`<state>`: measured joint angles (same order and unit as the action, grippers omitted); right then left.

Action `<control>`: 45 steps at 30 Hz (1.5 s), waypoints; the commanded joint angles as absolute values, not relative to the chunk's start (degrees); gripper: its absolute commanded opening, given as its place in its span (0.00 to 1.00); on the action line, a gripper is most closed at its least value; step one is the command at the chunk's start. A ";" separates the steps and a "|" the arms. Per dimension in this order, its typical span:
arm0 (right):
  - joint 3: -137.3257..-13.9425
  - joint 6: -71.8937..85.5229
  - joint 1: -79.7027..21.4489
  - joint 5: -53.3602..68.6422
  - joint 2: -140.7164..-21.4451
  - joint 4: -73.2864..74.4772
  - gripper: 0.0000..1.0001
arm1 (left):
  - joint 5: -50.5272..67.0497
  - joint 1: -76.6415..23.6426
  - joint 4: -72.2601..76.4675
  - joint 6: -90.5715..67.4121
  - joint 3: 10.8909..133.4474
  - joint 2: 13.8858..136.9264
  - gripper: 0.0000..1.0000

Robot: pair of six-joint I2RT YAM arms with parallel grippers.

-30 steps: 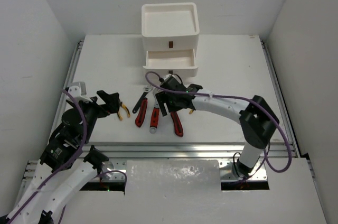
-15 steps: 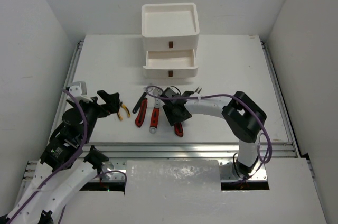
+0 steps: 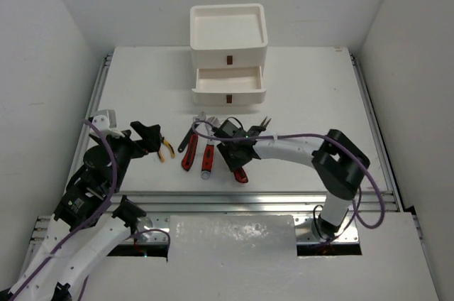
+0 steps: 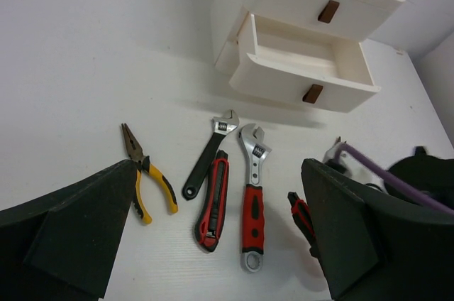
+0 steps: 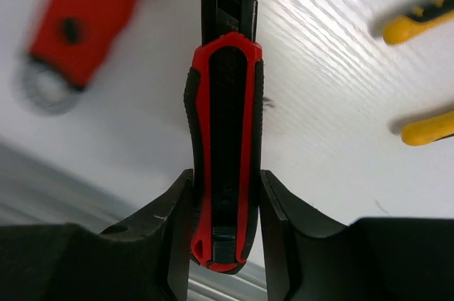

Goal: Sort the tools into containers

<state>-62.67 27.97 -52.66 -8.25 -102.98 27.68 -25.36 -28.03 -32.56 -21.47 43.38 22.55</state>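
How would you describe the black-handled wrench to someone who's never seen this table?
Find the white drawer unit at the back. Before its open drawer lie red-handled tools. The wrench is the slim, tilted one left of them; only its handle is all black.

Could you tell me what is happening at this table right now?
Two robot arms are sorting hand tools into a white drawer unit, with one drawer open and seemingly empty. The right gripper has its fingers against both sides of a red-and-black handled tool and is just lifting it off the table. The left gripper hovers open and empty near the yellow-handled pliers. A red-handled wrench and a black-handled wrench lie alongside, unsorted.
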 commanded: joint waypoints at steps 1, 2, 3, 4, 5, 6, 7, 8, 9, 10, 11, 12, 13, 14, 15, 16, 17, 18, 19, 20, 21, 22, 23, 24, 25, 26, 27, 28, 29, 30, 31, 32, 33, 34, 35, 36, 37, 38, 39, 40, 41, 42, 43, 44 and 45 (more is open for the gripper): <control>-65.04 19.88 -54.93 -6.51 -92.48 23.92 0.14 | -25.14 -27.42 -30.94 -21.53 43.42 22.06 1.00; -65.13 17.95 -54.93 -6.24 -90.81 22.51 0.13 | -25.22 -27.42 -30.94 -21.53 43.42 22.06 1.00; -65.47 12.88 -54.93 -8.07 -88.09 21.11 0.11 | -25.14 -27.42 -30.94 -21.53 43.42 22.06 1.00; -65.91 10.40 -54.84 -9.13 -87.11 19.01 0.11 | -25.22 -27.42 -30.94 -21.53 43.42 22.06 1.00; -66.61 4.45 -54.76 -10.62 -86.58 17.94 0.11 | -25.31 -27.42 -30.94 -21.53 43.42 22.06 1.00; -68.71 1.18 -54.76 -13.42 -86.57 16.89 0.13 | -25.40 -27.42 -31.02 -21.62 43.42 22.15 1.00; -70.04 -3.73 -54.67 -14.06 -87.09 15.22 0.13 | -25.49 -27.42 -30.94 -21.62 43.42 22.06 1.00; -71.27 -11.78 -54.67 -15.19 -87.80 14.16 0.14 | -25.49 -27.42 -30.94 -21.62 43.42 21.97 1.00; -74.24 -15.43 -54.49 -18.77 -90.15 12.85 0.17 | -25.66 -27.42 -31.02 -21.71 43.42 21.97 1.00; -76.27 -18.69 -53.71 -19.94 -91.65 11.27 0.22 | -25.75 -27.42 -31.03 -21.71 43.42 21.97 1.00; -82.12 -23.16 -52.92 -19.25 -93.41 12.64 0.24 | -25.84 -27.42 -31.11 -21.71 43.42 21.97 1.00; -85.40 -25.12 -51.52 -17.42 -95.34 15.18 0.25 | -25.84 -27.42 -31.11 -21.71 43.42 21.97 1.00; -87.95 -26.79 -50.72 -16.45 -98.84 16.42 0.23 | -25.93 -27.42 -31.11 -21.80 43.42 22.06 1.00; -91.55 -30.11 -49.76 -15.83 -100.36 16.17 0.21 | -26.01 -27.42 -31.20 -21.80 43.50 21.97 1.00; -93.15 -31.54 -47.66 -14.95 -101.76 16.08 0.18 | -26.10 -27.42 -31.29 -21.88 43.51 21.89 1.00; -94.64 -32.86 -46.42 -13.72 -104.56 15.30 0.13 | -26.10 -27.42 -31.29 -21.88 43.51 21.80 1.00; -97.70 -34.79 -45.36 -13.45 -105.89 14.68 0.11 | -26.19 -27.42 -31.20 -21.88 43.51 21.71 1.00; -99.30 -35.59 -43.18 -12.93 -107.30 14.42 0.11 | -26.10 -27.51 -31.20 -21.88 43.51 21.53 1.00; -101.14 -36.38 -42.20 -11.53 -110.10 15.02 0.11 | -26.02 -27.42 -31.20 -21.80 43.51 21.45 1.00; -104.56 -38.13 -40.80 -10.82 -111.52 16.25 0.11 | -25.84 -27.42 -31.11 -21.71 43.42 21.53 1.00; -105.81 -39.19 -40.43 -10.55 -112.84 16.35 0.11 | -25.75 -27.42 -31.03 -21.71 43.42 21.45 1.00; -107.39 -41.64 -39.99 -10.11 -115.03 16.61 0.11 | -25.58 -27.42 -31.03 -21.62 43.42 21.45 1.00; -107.84 -42.79 -39.38 -10.46 -116.01 16.61 0.11 | -25.49 -27.42 -31.03 -21.62 43.42 21.53 1.00; -108.19 -43.50 -39.03 -11.16 -116.97 16.00 0.13 | -25.40 -27.42 -31.03 -21.62 43.50 21.45 1.00; -110.02 -44.03 -38.68 -11.34 -118.64 16.61 0.17 | -25.49 -27.42 -31.03 -21.62 43.51 21.53 1.00; -111.08 -44.03 -37.98 -11.60 -119.52 17.57 0.21 | -25.49 -27.42 -31.03 -21.62 43.51 21.27 1.00; -111.88 -43.86 -37.79 -12.30 -120.14 18.19 0.28 | -25.58 -27.42 -31.03 -21.62 43.51 21.10 1.00; -112.58 -43.60 -37.53 -13.09 -120.84 18.45 0.38 | -25.40 -27.42 -30.94 -21.62 43.42 20.83 1.00; -112.59 -43.33 -37.53 -12.75 -120.76 19.68 0.42 | -25.40 -27.42 -30.85 -21.53 43.42 20.74 1.00; -112.24 -42.98 -37.53 -12.83 -120.41 19.43 0.49 | -25.40 -27.42 -30.85 -21.53 43.42 20.66 1.00; -110.76 -41.33 -37.53 -13.09 -119.71 18.73 0.58 | -25.40 -27.42 -30.85 -21.53 43.42 20.65 1.00; -109.87 -40.53 -37.62 -13.18 -118.92 17.94 0.68 | -25.40 -27.42 -30.85 -21.53 43.42 20.65 1.00; -109.34 -38.60 -37.79 -12.92 -116.91 16.97 0.78 | -25.40 -27.42 -30.85 -21.53 43.42 20.74 1.00; -108.90 -37.28 -37.97 -12.83 -115.94 16.61 0.85 | -25.40 -27.42 -30.85 -21.53 43.42 20.92 1.00; -109.24 -35.87 -38.40 -12.83 -115.06 16.61 0.89 | -25.40 -27.42 -30.76 -21.53 43.42 21.00 1.00; -109.86 -34.29 -38.84 -13.44 -113.74 17.31 0.92 | -25.40 -27.42 -30.85 -21.53 43.42 21.09 1.00; -111.52 -30.01 -39.37 -13.71 -113.03 18.10 0.93 | -25.31 -27.42 -30.85 -21.53 43.42 21.18 1.00; -112.06 -27.45 -41.12 -13.80 -112.33 19.06 0.94 | -25.31 -27.42 -30.85 -21.53 43.42 21.44 1.00; -112.06 -22.29 -42.09 -15.37 -110.85 20.20 0.98 | -25.31 -27.42 -30.85 -21.53 43.42 21.53 1.00; -110.23 -19.28 -43.40 -16.60 -109.79 20.21 0.99 | -25.40 -27.42 -30.94 -21.53 43.42 21.62 1.00; -108.82 -15.68 -45.68 -17.74 -108.82 20.21 0.99 | -25.49 -27.42 -30.85 -21.53 43.50 21.62 1.00; -107.42 -6.16 -46.66 -19.06 -107.07 20.56 0.99 | -25.58 -27.42 -30.94 -21.62 43.51 21.71 1.00; -104.44 -0.84 -47.28 -18.90 -106.35 21.52 0.99 | -25.84 -27.42 -30.94 -21.71 43.51 21.71 1.00; -102.85 5.91 -47.98 -17.59 -105.74 22.32 0.99 | -26.19 -27.42 -31.20 -21.80 43.59 21.62 1.00; -101.00 11.20 -48.16 -16.62 -105.30 23.46 0.99 | -26.45 -27.42 -31.38 -21.97 43.68 21.53 1.00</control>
